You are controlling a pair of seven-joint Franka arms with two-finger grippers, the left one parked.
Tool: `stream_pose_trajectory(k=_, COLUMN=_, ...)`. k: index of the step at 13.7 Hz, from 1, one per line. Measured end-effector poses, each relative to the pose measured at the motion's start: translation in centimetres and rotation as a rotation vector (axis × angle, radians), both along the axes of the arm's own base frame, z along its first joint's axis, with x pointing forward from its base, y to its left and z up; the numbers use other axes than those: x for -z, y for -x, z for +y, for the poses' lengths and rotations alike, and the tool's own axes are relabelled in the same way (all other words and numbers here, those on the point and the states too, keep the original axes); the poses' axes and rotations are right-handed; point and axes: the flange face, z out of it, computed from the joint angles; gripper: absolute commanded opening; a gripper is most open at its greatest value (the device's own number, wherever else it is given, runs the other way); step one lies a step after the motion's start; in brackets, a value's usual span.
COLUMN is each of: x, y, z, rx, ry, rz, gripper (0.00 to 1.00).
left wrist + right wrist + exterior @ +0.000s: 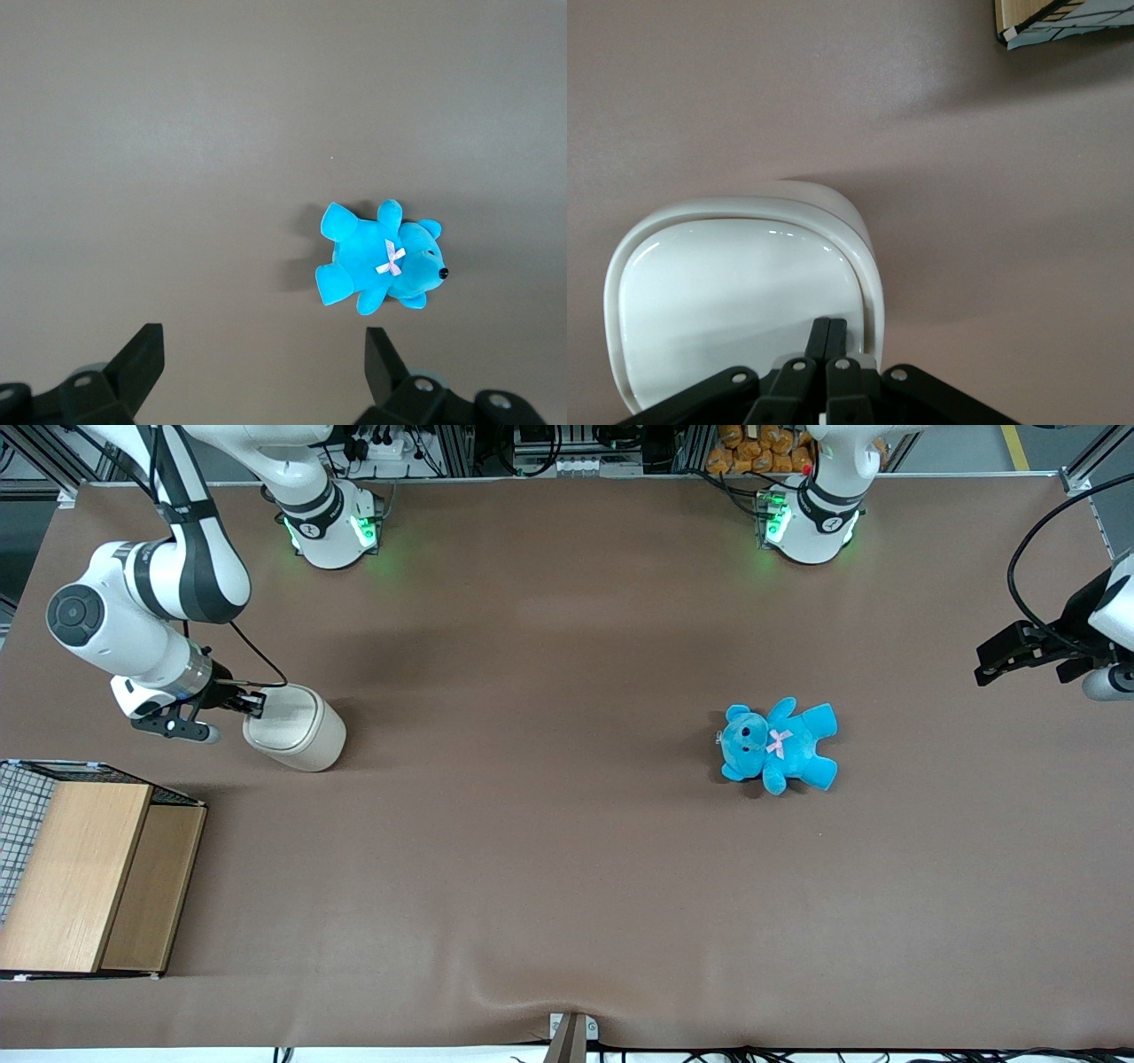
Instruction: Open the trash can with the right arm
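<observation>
Brown table (567, 886) carries three things: trash can (297, 731) at my working end, wooden mesh box (89, 877) nearer the front camera, blue teddy (778, 746) toward the parked arm's end. My gripper (257, 704), fingers pressed together, meets the can's lid.

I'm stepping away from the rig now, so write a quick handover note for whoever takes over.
Pincer: fingers shut together, tips at the rim of the trash can lid, gripping nothing.
Trash can: upright on the table at the working arm's end, a little farther from the front camera than the wooden box.
Done: right arm has reached the can.
Left: lid looks closed; flip it open.
</observation>
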Motion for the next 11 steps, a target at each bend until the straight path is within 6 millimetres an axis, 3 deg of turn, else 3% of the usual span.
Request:
stream_pose_trajectory(k=3, x=-0.7, y=-0.2, z=0.0, rx=-0.002, ry=-0.004, rz=0.044, gripper=0.00)
stream_pose_trajectory(k=11, x=-7.4, y=-3.0, z=0.5, rx=0.020, ry=-0.012, rz=0.119, gripper=0.00)
